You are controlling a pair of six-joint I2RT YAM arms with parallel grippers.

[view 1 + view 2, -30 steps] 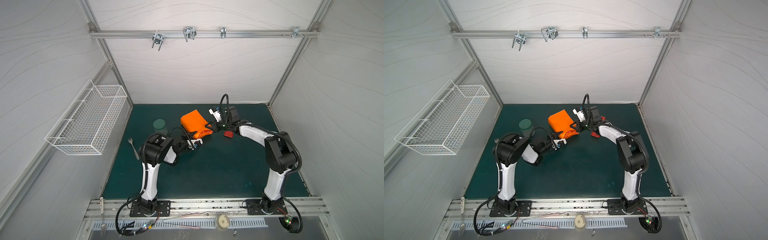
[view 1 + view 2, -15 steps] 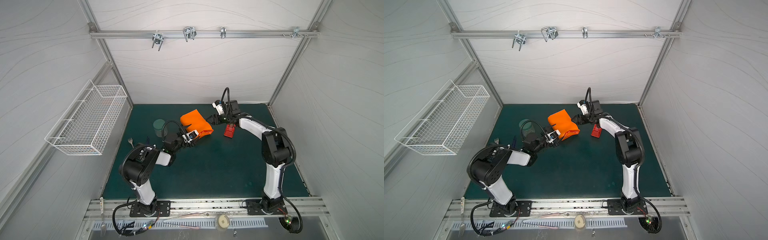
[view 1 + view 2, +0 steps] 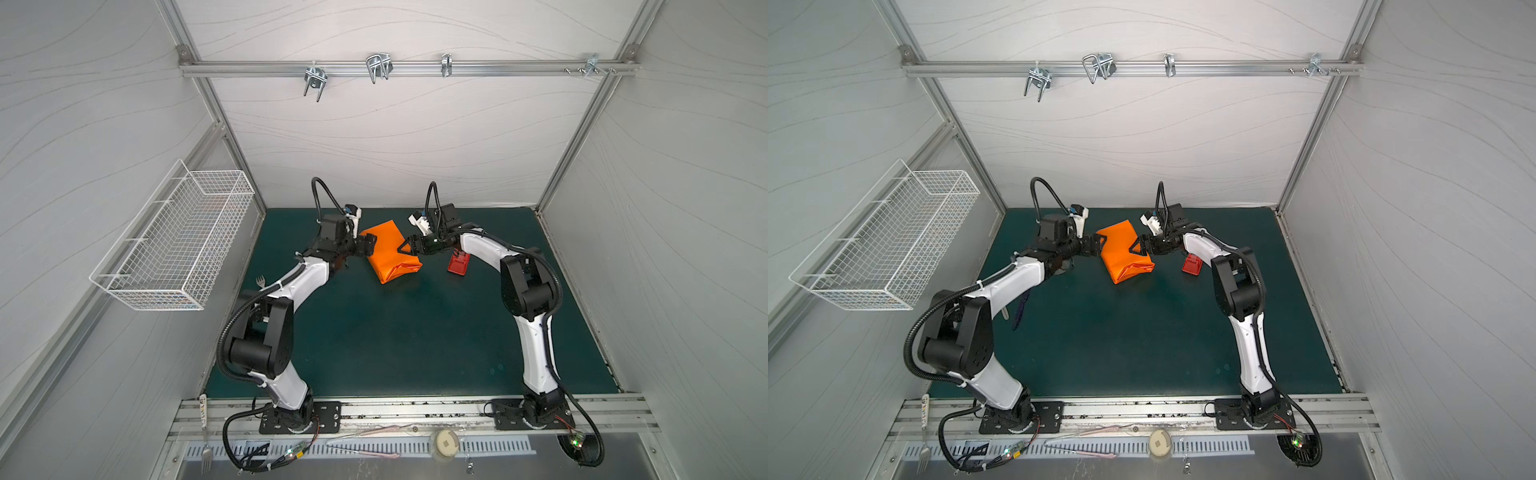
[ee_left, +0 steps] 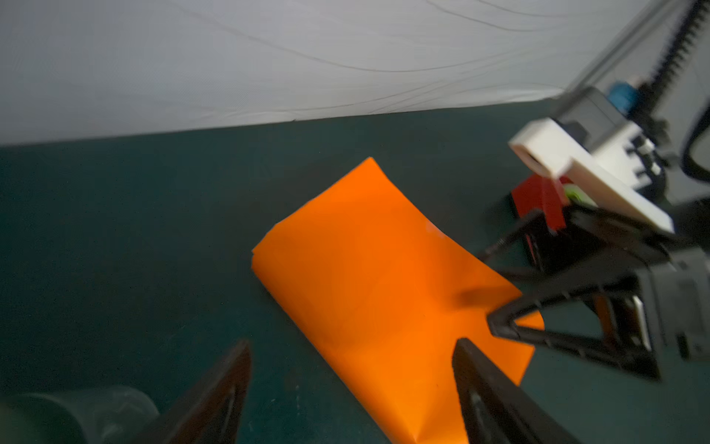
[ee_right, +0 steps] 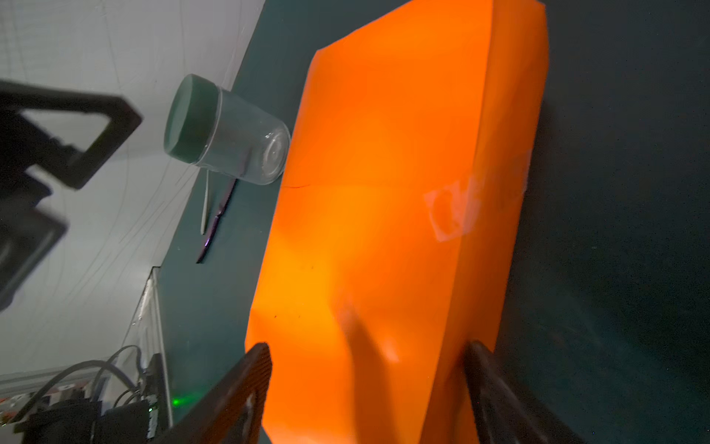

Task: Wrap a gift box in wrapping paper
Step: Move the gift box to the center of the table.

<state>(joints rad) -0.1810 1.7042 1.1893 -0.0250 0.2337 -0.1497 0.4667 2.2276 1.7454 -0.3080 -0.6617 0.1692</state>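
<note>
**Paper** [image 3: 390, 249]: orange, glossy; folded round into a long parcel and laid askew on the bench [image 3: 374, 340], near the middle of its rear edge. The box is not seen; it is judged to be enclosed, which would account for the parcel's flat top and squared sides.

**Tape strip** [image 5: 453, 215]: clear; laid across a fold edge, judged to be there to hold the overlap shut. The parcel's front end is seen creased and loose, so the ends are judged unfinished.

**Left gripper** [image 3: 369, 245]: set at the parcel's left long side; jaws spread wide, nothing held. In the left wrist view one finger [image 4: 484, 384] is seen over the paper, the other over bare bench.

**Right gripper** [image 3: 405, 248]: set at the opposite long side; jaws likewise spread, nothing clamped. The paper is seen between its fingers in the right wrist view; contact cannot be told.

**Placement:** the parcel is bracketed between the two grippers, judged so that it can be steadied or turned for an end fold.

**Dispenser** [image 3: 458, 264]: red; stood just beside the right arm, toward the bench's right edge, judged to be there for ready tape.

**Jar** [image 5: 226, 130]: clear, green-lidded; near the parcel's left side and not involved.
</note>
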